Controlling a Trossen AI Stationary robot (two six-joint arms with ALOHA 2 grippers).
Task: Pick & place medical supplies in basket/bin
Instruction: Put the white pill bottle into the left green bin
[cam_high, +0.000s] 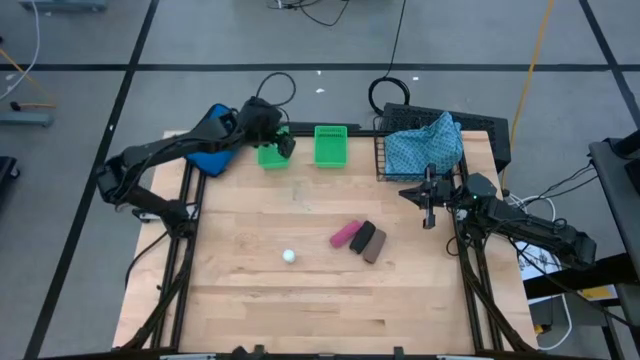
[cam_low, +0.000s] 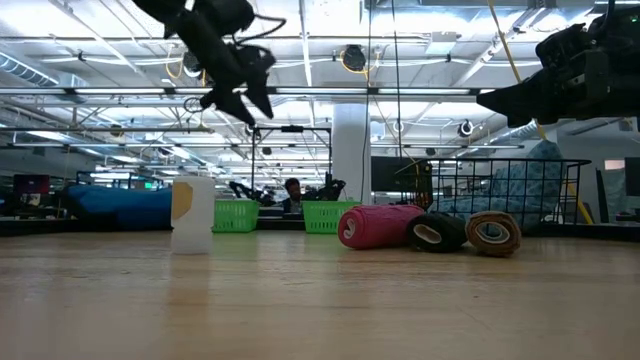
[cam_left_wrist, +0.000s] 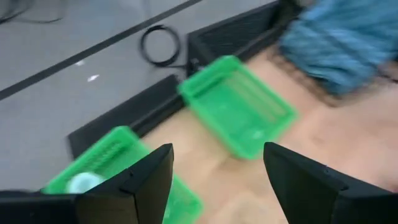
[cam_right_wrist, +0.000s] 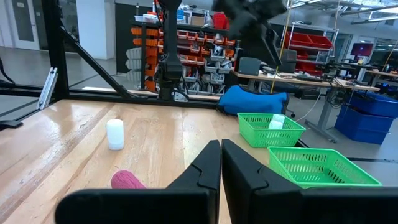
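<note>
My left gripper (cam_high: 286, 147) (cam_left_wrist: 217, 154) hangs open and empty above the left green bin (cam_high: 270, 156), high over the table in the low view (cam_low: 245, 97). A white bottle with a teal cap (cam_left_wrist: 81, 182) lies in that bin. Another white bottle (cam_high: 289, 256) (cam_low: 193, 213) stands upright on the table. The pink roll (cam_high: 344, 234), black roll (cam_high: 362, 238) and brown roll (cam_high: 376, 246) lie side by side on the wood. The blue-green patterned cloth (cam_high: 426, 145) lies in the black wire basket (cam_high: 384, 160). My right gripper (cam_high: 430, 218) (cam_right_wrist: 221, 165) waits shut near the basket, holding nothing.
A second green bin (cam_high: 330, 145) stands between the left bin and the basket. A solid blue pouch (cam_high: 210, 150) lies at the table's far left corner under the left arm. Bare wood stretches along the near half of the table (cam_high: 330, 300).
</note>
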